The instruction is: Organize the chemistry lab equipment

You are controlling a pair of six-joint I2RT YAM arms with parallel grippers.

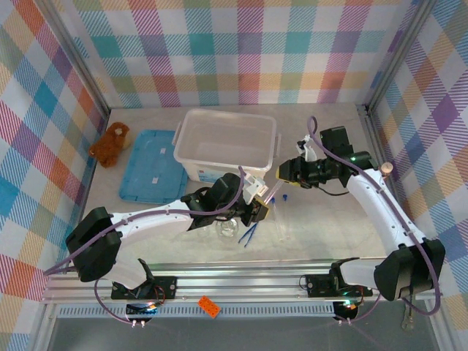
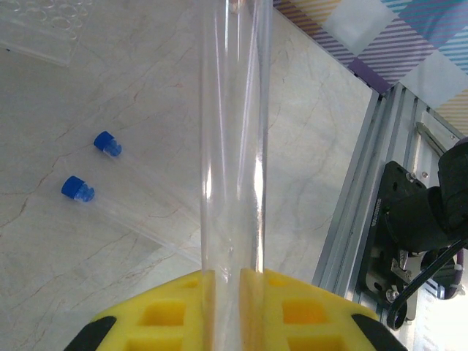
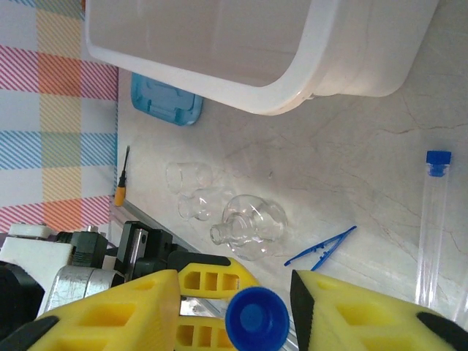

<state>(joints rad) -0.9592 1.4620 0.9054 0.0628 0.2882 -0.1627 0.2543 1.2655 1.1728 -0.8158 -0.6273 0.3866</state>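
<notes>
Overhead: two robot arms meet at mid-table, just in front of a white plastic bin (image 1: 227,142), inside a booth hung with pastel checked cloth (image 1: 241,51).
Surface: a pale, marble-look tabletop (image 1: 329,227) with faint grey-brown veins. An aluminium rail (image 1: 241,281) runs along its near edge.
Room: aluminium posts (image 1: 398,62) stand at the booth's corners, and the checked cloth covers the back and both side walls.
Left gripper (image 2: 227,276): its yellow fingers are closed tight on a clear test tube (image 2: 230,139). In the wrist view the tube rises straight out of the jaws.
Right gripper (image 3: 235,289): its yellow fingers stand part-way apart on either side of a blue cap (image 3: 256,319) seen end-on. A gap shows on one side of the cap. Whether the other finger touches it cannot be told.
Spare tubes: two capped test tubes (image 2: 107,143) lie side by side on the marble near the held one, their blue caps pointing the same way.
Tweezers: slim blue tweezers (image 3: 322,248) lie flat on the table, just beside a round glass flask (image 3: 252,227).
Small glassware: two small clear vessels (image 3: 189,175) sit close to the flask.
Well plate: the corner of a clear plastic well plate (image 2: 36,25) rests on the table beyond the spare tubes.
Lid: a blue lid (image 1: 155,167) lies flat just left of the bin.
Plush: a brown plush toy (image 1: 110,144) sits at the back left, near the wall.
</notes>
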